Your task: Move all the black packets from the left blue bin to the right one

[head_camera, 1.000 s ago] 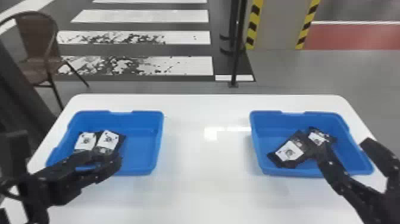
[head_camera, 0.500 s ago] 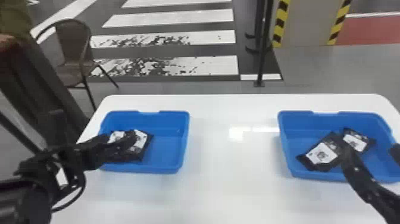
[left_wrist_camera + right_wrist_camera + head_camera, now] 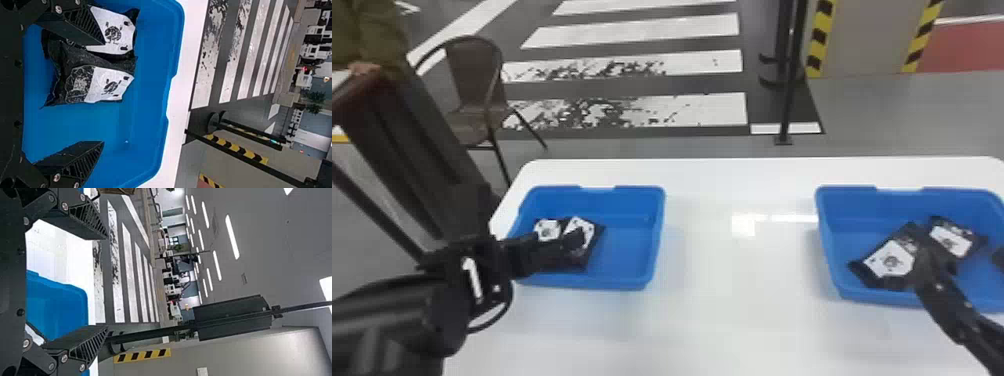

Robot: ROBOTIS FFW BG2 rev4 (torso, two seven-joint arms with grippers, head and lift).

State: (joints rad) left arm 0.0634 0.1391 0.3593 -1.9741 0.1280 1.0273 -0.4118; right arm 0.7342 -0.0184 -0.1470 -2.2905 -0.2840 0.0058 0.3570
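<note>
Two black packets (image 3: 110, 84) lie side by side in your left blue bin (image 3: 627, 245); two more packets (image 3: 889, 260) are in the right one (image 3: 847, 220). Your left gripper (image 3: 567, 243) and right gripper (image 3: 963, 259), over their bins, are spread wide, empty.
</note>
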